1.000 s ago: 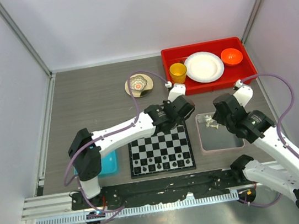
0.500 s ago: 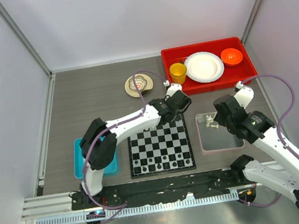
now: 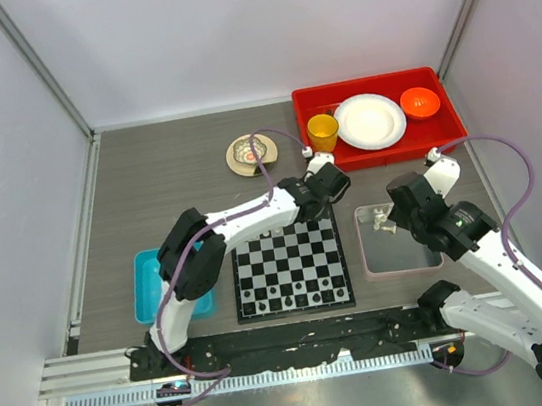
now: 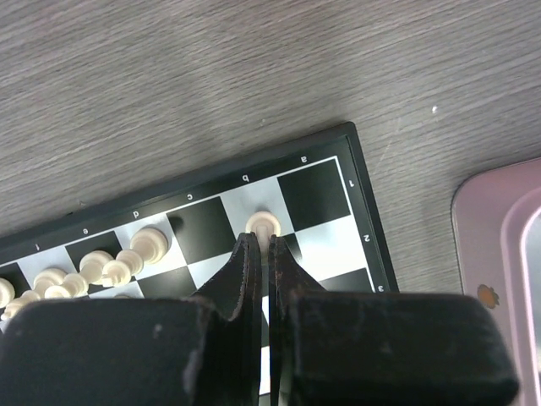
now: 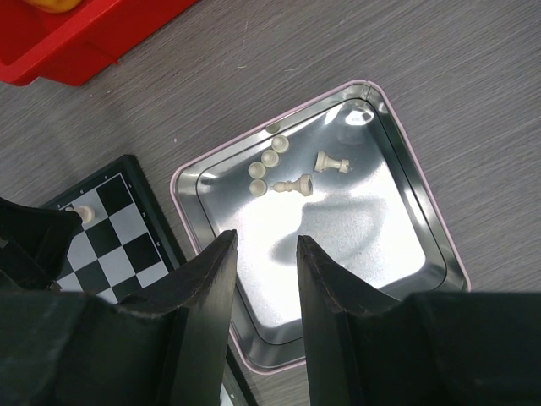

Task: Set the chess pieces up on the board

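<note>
Left hand (image 4: 260,241) at the a/b corner of the board (image 4: 317,190); right hand (image 5: 266,245) over the tray (image 5: 363,245).
Your left hand is closed to a thin slit, tips against a cream piece (image 4: 263,223) standing on white b1. Can't tell if it's pinched. Edge print reads a to e, side print 1, 2, 3. More pieces (image 4: 150,244) are bunched by d and e. Your right hand is parted and holds nothing. In the tray on the grey surface (image 4: 254,68), six chess pieces (image 5: 293,185) sit loose, two of them lying flat.
</note>
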Motion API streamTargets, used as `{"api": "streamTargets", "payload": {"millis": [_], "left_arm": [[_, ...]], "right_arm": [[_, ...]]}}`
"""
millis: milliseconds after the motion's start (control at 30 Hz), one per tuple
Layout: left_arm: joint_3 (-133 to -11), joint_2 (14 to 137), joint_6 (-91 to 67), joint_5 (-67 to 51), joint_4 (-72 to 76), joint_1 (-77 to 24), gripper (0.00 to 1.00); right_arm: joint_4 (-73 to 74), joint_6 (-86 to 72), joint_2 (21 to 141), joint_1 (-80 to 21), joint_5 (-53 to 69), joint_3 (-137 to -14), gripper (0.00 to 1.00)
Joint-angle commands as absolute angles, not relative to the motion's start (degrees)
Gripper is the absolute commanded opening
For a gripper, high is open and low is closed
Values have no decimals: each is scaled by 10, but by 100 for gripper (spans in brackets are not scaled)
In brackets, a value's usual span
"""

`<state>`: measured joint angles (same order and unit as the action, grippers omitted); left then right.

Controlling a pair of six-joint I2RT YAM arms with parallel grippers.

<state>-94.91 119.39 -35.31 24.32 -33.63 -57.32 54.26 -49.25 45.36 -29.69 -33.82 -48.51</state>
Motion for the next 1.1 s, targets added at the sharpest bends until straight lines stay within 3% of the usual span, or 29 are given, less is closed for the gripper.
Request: {"api": "streamTargets", "payload": {"millis": [0,833,1067], "left_arm": [[-970,1198,-348,243,-328,-566,0],[-971,1210,-349,236,-330,-561,0],[-970,1215,-351,238,-332,-558,12]], "right_arm": [[541,-490,446,-294,-357,-488,40],[541,-487,447,-294,-355,-489,40],[540,-487,448,-294,-354,-488,40]]}}
